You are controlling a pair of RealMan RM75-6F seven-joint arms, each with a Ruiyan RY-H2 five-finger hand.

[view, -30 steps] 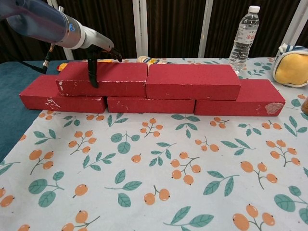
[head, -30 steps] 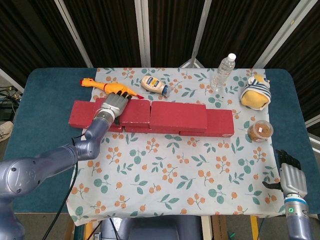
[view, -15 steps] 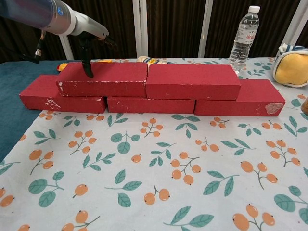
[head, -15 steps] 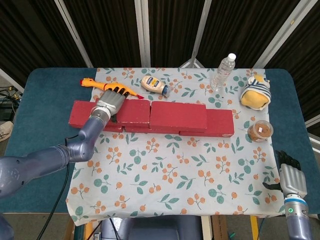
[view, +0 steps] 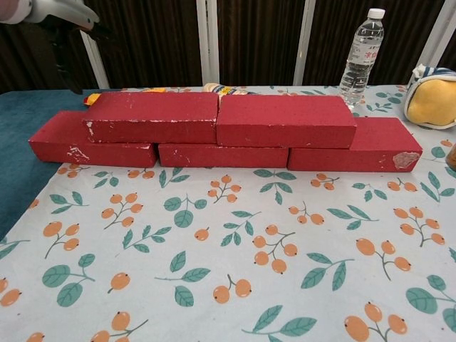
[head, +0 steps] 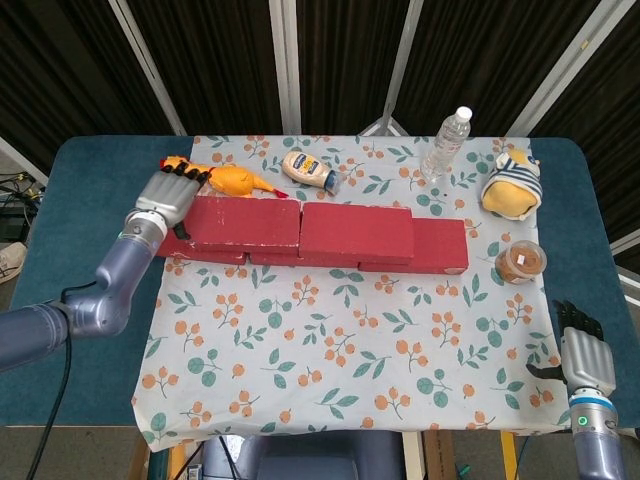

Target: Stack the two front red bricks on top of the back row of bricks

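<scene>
1. Left hand [head: 165, 195]: fingers [head: 178, 176] apart, slightly bent, nothing in them; hand is raised clear of the bricks, above their left end. In the chest view only its underside shows at the top-left corner [view: 53, 13].
2. Just right of those fingers: left upper red rectangular brick [head: 243, 222], lying flat on the bottom row; its right end touches the right upper red rectangular brick [head: 357, 231].
3. Under both: bottom row of flat red bricks [view: 221, 154], end to end, sticking out left and right of the upper pair.
4. Just beyond the fingertips: yellow rubber chicken toy [head: 228, 180]; further right, a cream squeeze bottle lying on its side [head: 309, 170].
5. Right hand [head: 586, 360]: at the near right table edge, well apart from the bricks, fingers straight and slightly spread, nothing held.
6. Far side of that hand: round clear tub with brown contents [head: 521, 262], then yellow striped plush toy [head: 512, 184], then clear plastic water bottle, upright [head: 446, 143].
7. All sits on a white cloth with leaf and orange print [head: 340, 350] over a teal table [head: 60, 200].
</scene>
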